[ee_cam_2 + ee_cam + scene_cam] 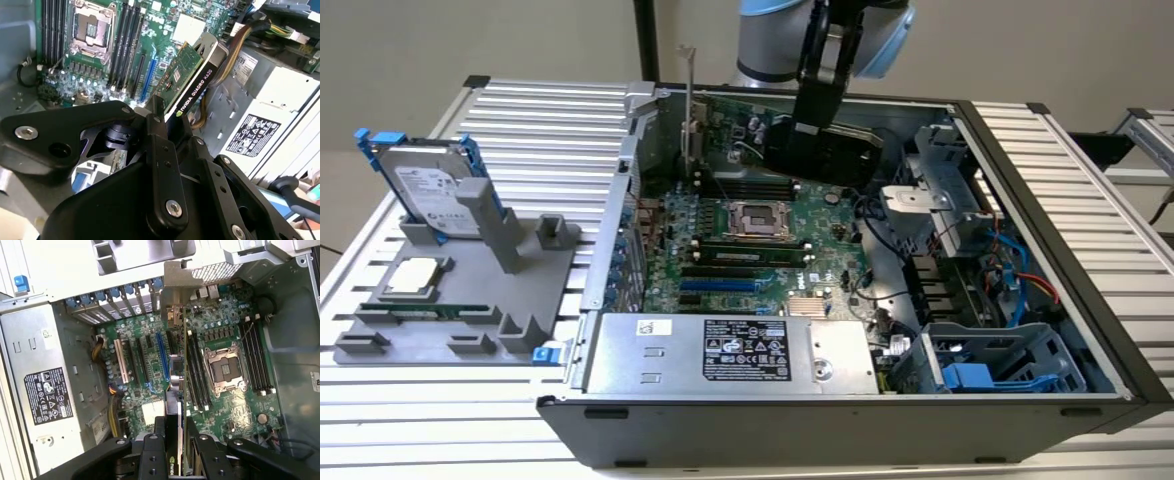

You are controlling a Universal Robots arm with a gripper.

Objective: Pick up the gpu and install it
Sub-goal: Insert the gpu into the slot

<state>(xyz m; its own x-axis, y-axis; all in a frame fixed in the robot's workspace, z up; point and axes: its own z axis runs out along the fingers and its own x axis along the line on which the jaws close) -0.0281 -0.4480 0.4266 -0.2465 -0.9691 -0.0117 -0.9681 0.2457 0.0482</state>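
Observation:
My gripper hangs above the open computer case, shut on the gpu. The card is off the motherboard, at the far end of the case, with its silver end bracket toward the exterior view's left. In the second wrist view the gpu sticks out tilted from between the black fingers, green board and black cooler both showing. In the first wrist view the gpu appears edge-on over the board, beside the blue slot, its bracket near the case's rear slot openings.
A silver power supply fills the near end of the case. Cables and a drive cage with blue clips sit on the exterior view's right. Outside the case a grey stand carries a hard drive and a processor.

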